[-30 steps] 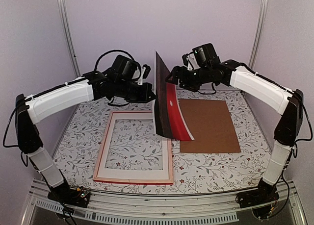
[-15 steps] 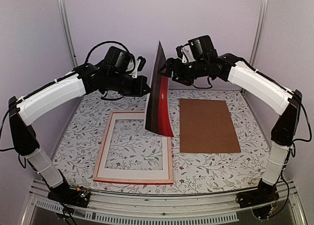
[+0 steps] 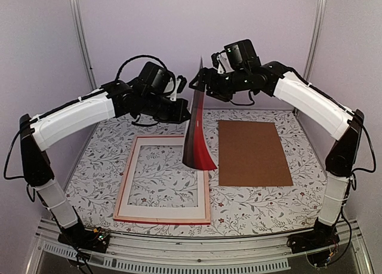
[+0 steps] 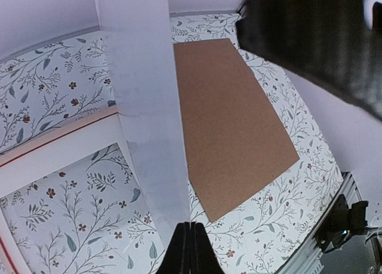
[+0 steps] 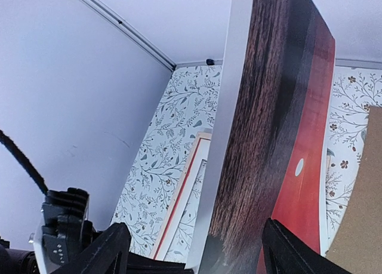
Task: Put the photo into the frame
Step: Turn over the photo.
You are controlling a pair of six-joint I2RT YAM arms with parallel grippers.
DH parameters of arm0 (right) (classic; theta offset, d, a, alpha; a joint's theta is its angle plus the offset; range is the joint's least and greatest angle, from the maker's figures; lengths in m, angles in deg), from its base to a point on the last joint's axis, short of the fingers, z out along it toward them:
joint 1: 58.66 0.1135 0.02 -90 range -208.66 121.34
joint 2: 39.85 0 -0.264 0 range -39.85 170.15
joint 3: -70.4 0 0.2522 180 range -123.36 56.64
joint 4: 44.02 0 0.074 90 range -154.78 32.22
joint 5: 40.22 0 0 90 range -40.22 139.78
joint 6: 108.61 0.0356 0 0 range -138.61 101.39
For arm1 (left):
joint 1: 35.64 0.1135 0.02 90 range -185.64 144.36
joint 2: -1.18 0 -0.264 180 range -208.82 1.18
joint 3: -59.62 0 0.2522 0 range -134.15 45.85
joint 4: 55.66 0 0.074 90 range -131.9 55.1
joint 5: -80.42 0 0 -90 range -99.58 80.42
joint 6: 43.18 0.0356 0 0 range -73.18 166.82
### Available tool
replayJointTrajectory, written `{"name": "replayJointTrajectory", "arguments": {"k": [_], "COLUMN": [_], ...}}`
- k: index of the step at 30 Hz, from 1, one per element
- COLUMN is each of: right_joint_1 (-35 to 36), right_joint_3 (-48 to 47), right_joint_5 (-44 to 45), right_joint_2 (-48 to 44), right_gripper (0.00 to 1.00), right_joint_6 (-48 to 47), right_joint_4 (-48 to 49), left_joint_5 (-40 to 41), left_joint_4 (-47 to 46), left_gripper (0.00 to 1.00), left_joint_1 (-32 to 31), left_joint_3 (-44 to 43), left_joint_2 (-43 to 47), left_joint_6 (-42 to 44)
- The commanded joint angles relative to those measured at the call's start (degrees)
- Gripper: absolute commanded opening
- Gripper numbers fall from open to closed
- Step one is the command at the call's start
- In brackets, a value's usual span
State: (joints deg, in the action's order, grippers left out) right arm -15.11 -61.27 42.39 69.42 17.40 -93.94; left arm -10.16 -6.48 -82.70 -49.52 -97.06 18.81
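Observation:
The photo [image 3: 196, 137] hangs almost upright and edge-on above the table, curling at its lower end over the frame's right rail. My left gripper [image 3: 186, 114] is shut on its edge; the left wrist view shows the plain white back [image 4: 149, 107] running up from the shut gripper [image 4: 191, 244]. My right gripper [image 3: 200, 86] is open near the photo's top. In the right wrist view the print's dark brown and red face [image 5: 274, 107] passes between that gripper's [image 5: 197, 253] wide-apart fingers. The frame [image 3: 122, 187] lies flat at the left, pale back up, red showing at its edges.
A white mat border [image 3: 161, 211] lies inside the frame. A plain brown backing board [image 3: 253, 151] lies flat to the right of it, also seen in the left wrist view [image 4: 233, 119]. The floral tablecloth [image 3: 89, 166] covers the table; purple walls close it in.
The photo has turned from showing its face to nearly edge-on, and its lower end has swung left over the frame. The right gripper has shifted left toward the photo's top.

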Motion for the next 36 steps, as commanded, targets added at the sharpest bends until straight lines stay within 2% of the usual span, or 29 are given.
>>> {"name": "replayJointTrajectory", "arguments": {"k": [1,11,13,20,29,32,34,36], "right_joint_1": [0.7,1.3,1.5,1.7,1.7,1.7,1.7,1.7], "right_joint_3": [-2.0,-3.1,-4.1,-4.3,-4.5,-4.5,-4.6,-4.6], "right_joint_5": [3.5,7.1,10.4,14.5,19.6,21.2,22.2,23.6], "right_joint_2": [2.0,3.9,4.5,5.2,6.4,6.2,5.8,4.9], "right_gripper": [0.79,0.72,0.68,0.45,0.23,0.12,0.02,0.0], "right_joint_6": [0.4,0.2,0.3,0.4,-0.2,-0.5,-1.1,-1.6], "right_joint_4": [-2.6,-4.9,-6.1,-8.0,-11.2,-11.8,-12.2,-12.5], "left_joint_5": [0.3,2.6,3.1,3.9,4.1,3.8,2.9,1.2], "left_joint_4": [-1.8,-2.1,-2.1,-2.1,-2.5,-2.7,-3.8,-6.6], "left_gripper": [0.0,0.0,0.0,0.0,0.0,0.0,0.05,0.2], "left_joint_1": [-1.5,-3.3,-3.8,-5.7,-6.8,-6.8,-6.9,-6.5], "left_joint_3": [-2.0,-2.4,-2.4,-4.2,-5.7,-5.7,-5.2,-3.6], "left_joint_2": [-1.2,-2.6,-3.0,-5.7,-7.6,-7.5,-6.9,-5.5], "left_joint_6": [-0.6,-0.9,-1.0,-0.7,-0.5,0.0,0.6,1.0]}}
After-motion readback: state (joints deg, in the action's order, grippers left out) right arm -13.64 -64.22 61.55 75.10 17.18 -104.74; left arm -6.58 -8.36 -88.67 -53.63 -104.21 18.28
